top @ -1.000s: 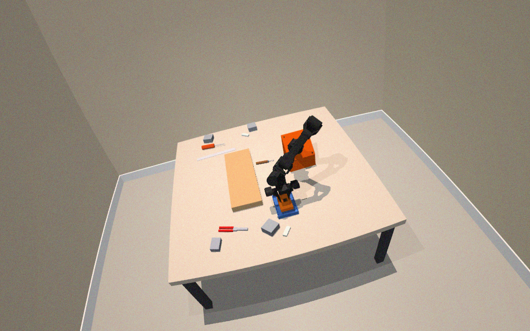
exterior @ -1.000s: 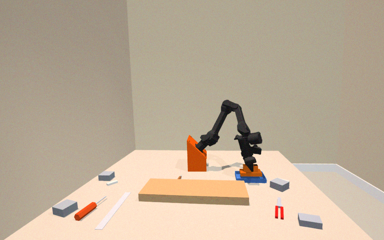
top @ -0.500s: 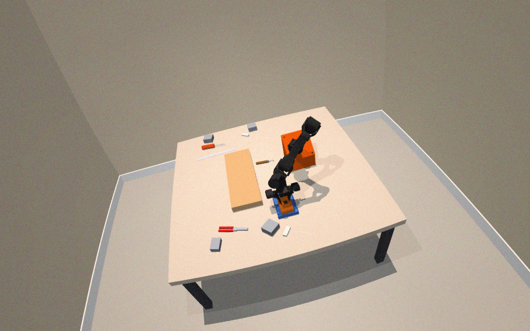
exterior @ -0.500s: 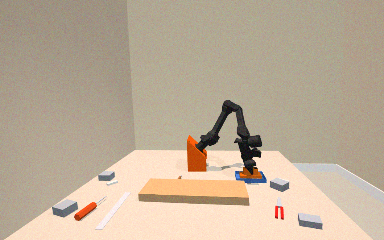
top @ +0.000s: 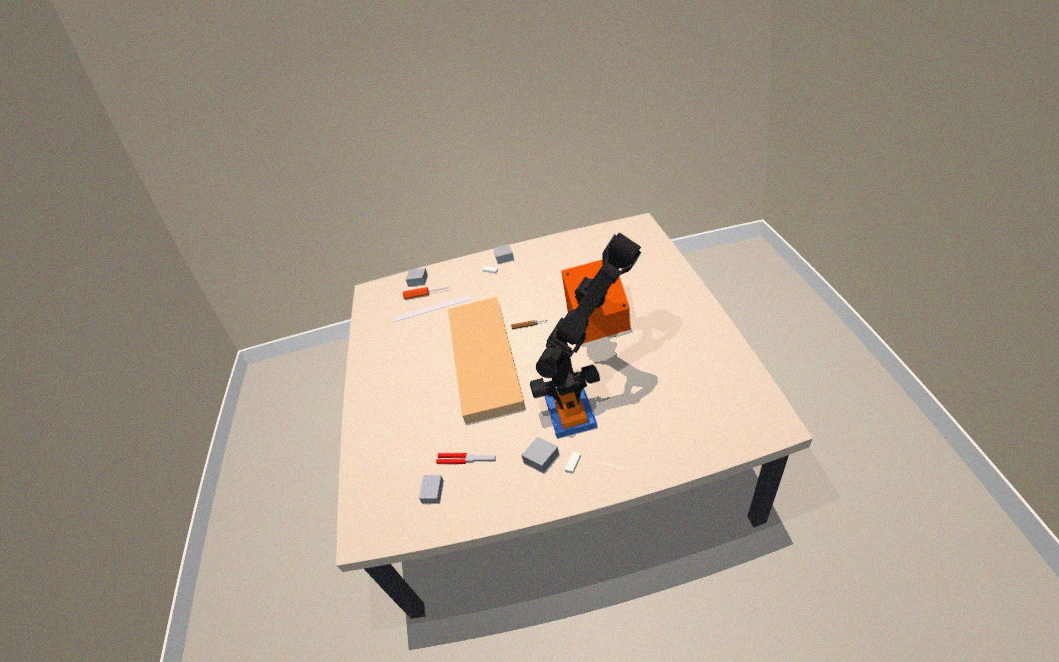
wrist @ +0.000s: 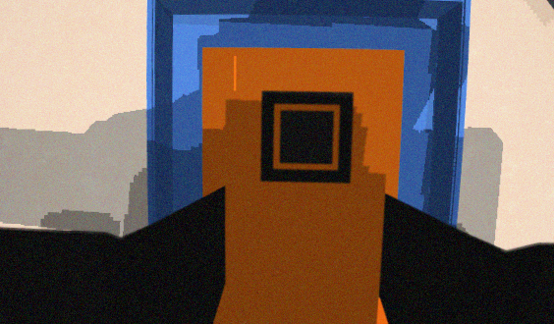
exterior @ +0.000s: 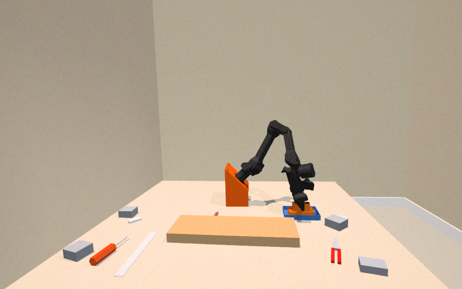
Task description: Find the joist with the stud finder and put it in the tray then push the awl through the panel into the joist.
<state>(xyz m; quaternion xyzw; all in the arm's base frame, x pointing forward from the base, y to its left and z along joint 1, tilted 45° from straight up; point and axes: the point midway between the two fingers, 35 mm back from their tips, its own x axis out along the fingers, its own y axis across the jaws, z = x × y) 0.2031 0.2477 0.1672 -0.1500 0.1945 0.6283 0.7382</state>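
My gripper [top: 570, 399] [exterior: 301, 206] [wrist: 300, 197] is pinching the orange stud finder [top: 573, 420] [exterior: 308, 211] [wrist: 304, 74], which is directly below it, within the walls of the blue tray [top: 591, 428] [exterior: 302, 217] [wrist: 160, 123].

I am in a plain, bare-walled room with a workshop-like bench: my table [top: 681, 394] [exterior: 261, 276] holds a screwdriver [top: 415, 292] [exterior: 102, 254], red-handled pliers [top: 452, 458] [exterior: 336, 255] and a wooden panel [top: 485, 357] [exterior: 232, 227].
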